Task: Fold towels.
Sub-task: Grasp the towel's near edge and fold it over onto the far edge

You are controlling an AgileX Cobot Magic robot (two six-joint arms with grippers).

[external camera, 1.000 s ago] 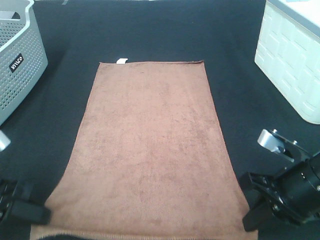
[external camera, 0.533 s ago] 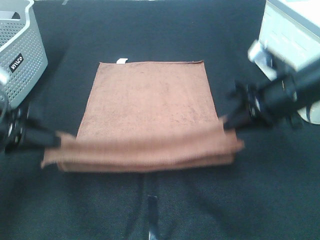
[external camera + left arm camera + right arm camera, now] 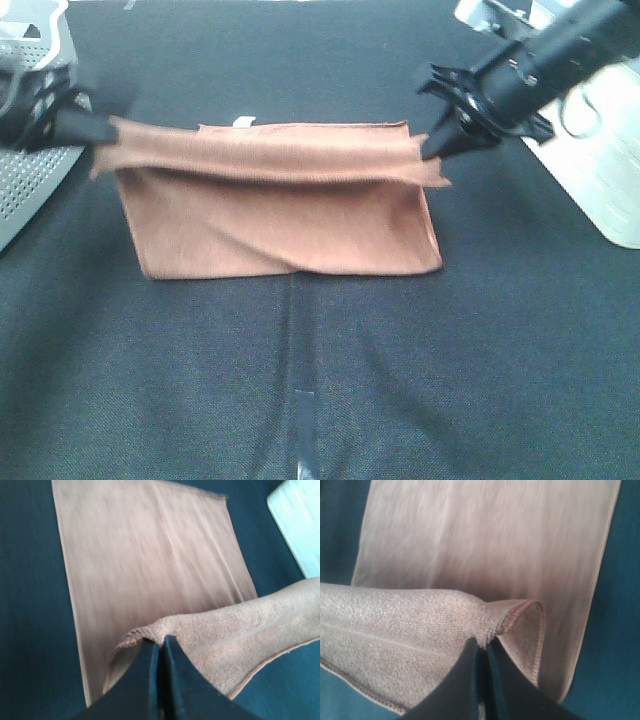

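Holding lifted corners of the reddish-brown towel (image 3: 285, 225), jaws clamped: left gripper (image 3: 100, 130) at upper left, right gripper (image 3: 433, 150) at upper right.

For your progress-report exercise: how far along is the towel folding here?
Done: the towel is only partly doubled over. In hand: the left gripper and right gripper each pinch a corner, raised over the towel. Left: lay the corners down, release, probably fold again.
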